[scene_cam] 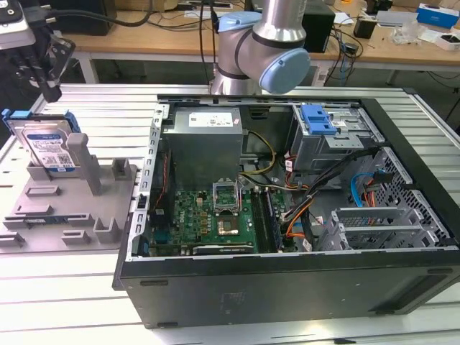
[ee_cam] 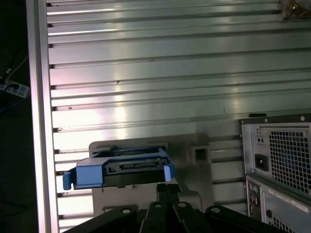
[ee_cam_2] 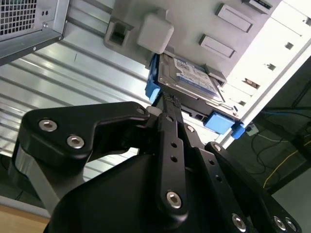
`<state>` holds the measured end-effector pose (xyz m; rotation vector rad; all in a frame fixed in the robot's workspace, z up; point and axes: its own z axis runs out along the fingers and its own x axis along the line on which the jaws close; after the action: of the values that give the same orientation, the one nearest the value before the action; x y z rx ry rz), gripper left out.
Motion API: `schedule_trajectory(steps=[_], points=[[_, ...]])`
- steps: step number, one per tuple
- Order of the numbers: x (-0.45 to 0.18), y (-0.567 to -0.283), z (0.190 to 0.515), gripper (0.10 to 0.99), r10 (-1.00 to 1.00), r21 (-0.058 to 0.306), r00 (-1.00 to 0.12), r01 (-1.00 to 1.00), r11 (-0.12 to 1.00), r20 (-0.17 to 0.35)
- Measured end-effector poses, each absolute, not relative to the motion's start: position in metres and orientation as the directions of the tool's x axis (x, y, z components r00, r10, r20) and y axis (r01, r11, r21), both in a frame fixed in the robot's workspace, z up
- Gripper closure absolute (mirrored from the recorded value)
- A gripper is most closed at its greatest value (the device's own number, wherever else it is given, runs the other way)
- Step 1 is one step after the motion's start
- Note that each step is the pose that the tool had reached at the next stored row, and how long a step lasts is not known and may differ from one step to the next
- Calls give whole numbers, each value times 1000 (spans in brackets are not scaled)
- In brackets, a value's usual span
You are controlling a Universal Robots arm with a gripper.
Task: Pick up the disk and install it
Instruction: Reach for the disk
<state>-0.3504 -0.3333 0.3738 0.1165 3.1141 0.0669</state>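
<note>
Black robot gripper (scene_cam: pixel 50 92) poised over the silver-grey, blue-framed hard disk (scene_cam: pixel 50 147) on the grey moulded plastic holder (scene_cam: pixel 72 208).
The disk stands on edge in a slot at the holder's corner farthest from the open black computer case (scene_cam: pixel 287 287), not yet lifted. The gripper hangs just above its top edge; it is closed. Judged risk: an off-centre descent would strike the blue frame or jam the disk against the holder's grey upright post (scene_cam: pixel 88 162) just beside it. Room is open above the holder; the case closes off one side.
</note>
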Motion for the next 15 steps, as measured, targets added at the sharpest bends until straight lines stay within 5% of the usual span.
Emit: schedule_trajectory(steps=[15], points=[[-354, -332, 374, 980, 75, 44, -997, 74, 996, -23]])
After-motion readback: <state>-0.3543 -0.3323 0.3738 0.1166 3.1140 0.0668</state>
